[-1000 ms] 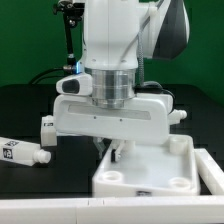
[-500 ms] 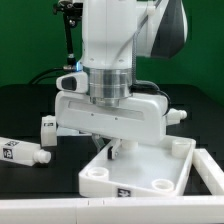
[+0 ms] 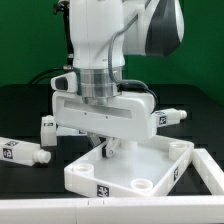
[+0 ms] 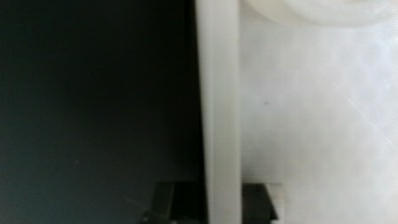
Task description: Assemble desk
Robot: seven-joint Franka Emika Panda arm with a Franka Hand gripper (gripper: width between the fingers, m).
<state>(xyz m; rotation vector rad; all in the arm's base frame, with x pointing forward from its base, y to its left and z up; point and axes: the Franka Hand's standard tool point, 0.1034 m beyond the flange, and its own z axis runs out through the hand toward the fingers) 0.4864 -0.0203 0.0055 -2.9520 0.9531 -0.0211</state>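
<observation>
The tabletop [image 3: 125, 168] looks like smooth white plastic with a soft sheen. Close up in the wrist view, its wall [image 4: 217, 100] appears milky and even, without grain. The legs [image 3: 25, 153] are the same white plastic and carry printed black-and-white tags. The table [image 3: 25, 105] is matt black. The arm's shell [image 3: 95, 35] is glossy white above a ribbed, silvery metal-looking ring [image 3: 100, 85].

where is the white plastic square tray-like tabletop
The white tabletop sits low, centre-right in the exterior view, its rim in the gripper; a white square-section leg lies toward that view's left.
</observation>
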